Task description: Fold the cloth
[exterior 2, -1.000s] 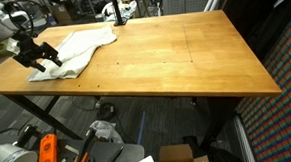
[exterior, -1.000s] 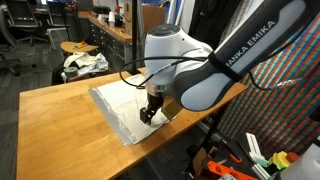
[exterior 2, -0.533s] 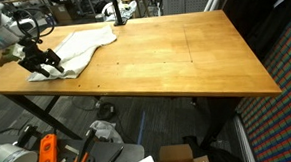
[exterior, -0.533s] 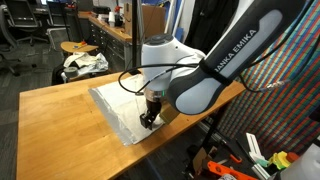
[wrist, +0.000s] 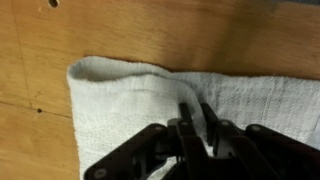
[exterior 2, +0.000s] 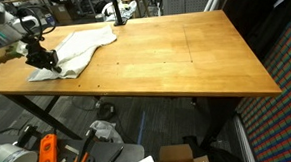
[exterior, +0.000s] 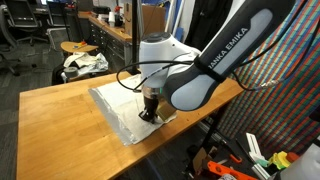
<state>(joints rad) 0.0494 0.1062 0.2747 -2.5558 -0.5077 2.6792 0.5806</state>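
In an exterior view the cloth [exterior: 118, 112] lay spread on the bench [exterior: 50, 115], close to the bench's near edge, mostly flat and in a rough rectangle. One part appeared to be laid over the other, so the fold seemed to be under way: a grip was taken, but carrying the edge across and letting it go were left to do. The end effector [exterior: 148, 113] was down on the side of the cloth nearest the arm [exterior: 215, 70], touching the fabric. Its opening could not be read from there.

In an exterior view from the opposite side, the cloth [exterior 2: 83, 42] sat at a far corner of the bench [exterior 2: 174, 59], rumpled, with one tongue reaching toward the back edge. The end effector [exterior 2: 42, 58] rested on the cloth's outer margin near the bench corner. The rest of the bench top was bare wood. This view also showed the cloth as more than one loose layer, not a neat doubled shape.

In the wrist view the cloth [wrist: 120, 95] filled the lower part of the picture, with bench [wrist: 150, 25] wood above and beside it. The end effector [wrist: 196, 112] had its fingers [wrist: 185, 118] drawn nearly together, pinching a raised ridge of cloth between them. The cloth's outer border looked thick or rolled, and I could not tell whether it was doubled.
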